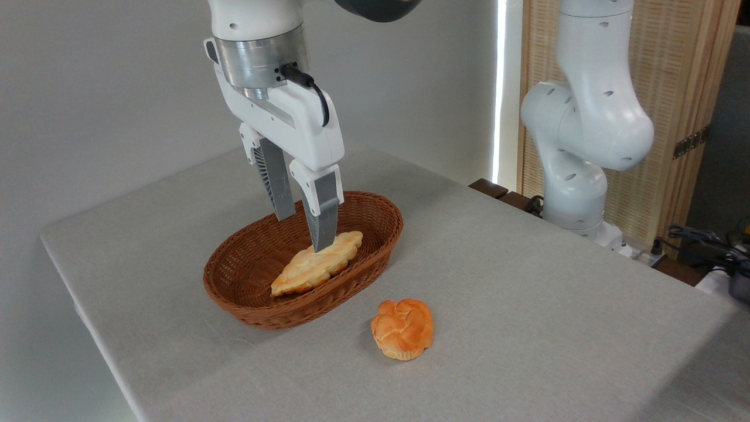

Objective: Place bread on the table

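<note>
The small round orange-brown bun with a knotted, lobed top (403, 328) lies on the large flat surface covered in light grey cloth (527, 281), clear of everything else. It sits at about four o'clock from the brown oval wicker basket (246, 293), just beside its rim but not touching it.

Inside the basket rests a longer, paler golden leaf-shaped pastry (317, 263), stretched from roughly seven o'clock to one o'clock across the basket floor.

The white arm's two-finger hand (303, 225) hangs over the basket, pointing down and tilted slightly. Its grey fingers (321, 217) stand spread apart with nothing between them, so the hand is released. The nearer fingertip appears level with the top of the pastry; whether it touches cannot be told.

At three o'clock beyond the surface edge stands the white jointed base of the arm (577, 146).
</note>
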